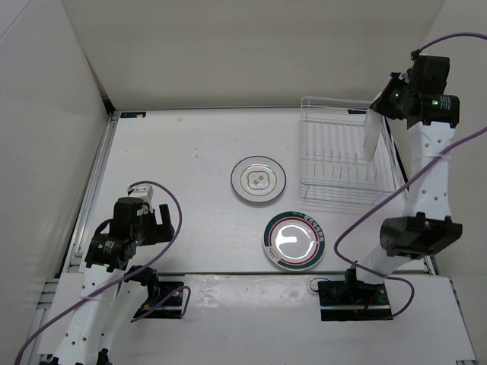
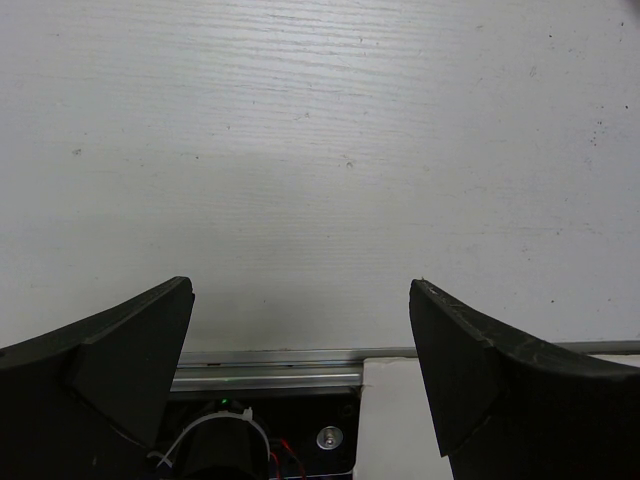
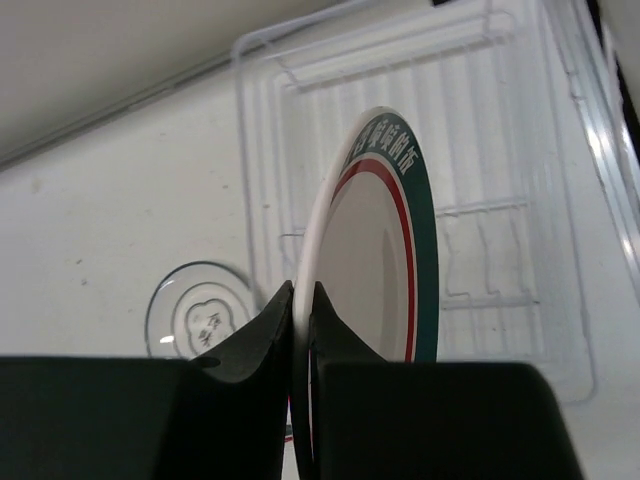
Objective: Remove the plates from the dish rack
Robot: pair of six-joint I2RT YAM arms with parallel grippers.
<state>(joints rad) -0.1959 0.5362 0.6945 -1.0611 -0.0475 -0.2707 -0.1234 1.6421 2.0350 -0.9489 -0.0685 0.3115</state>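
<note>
Right gripper sits closest, its fingers pinching the rim of a green-lettered plate that stands on edge over the white wire dish rack; whether it has cleared the prongs cannot be told. Best to raise it straight up, kept vertical, before swinging toward the grey-rimmed plate and the green-rimmed plate lying flat on the desk. Left gripper hovers spread over white-painted woodgrain; plain white walls enclose the space.
</note>
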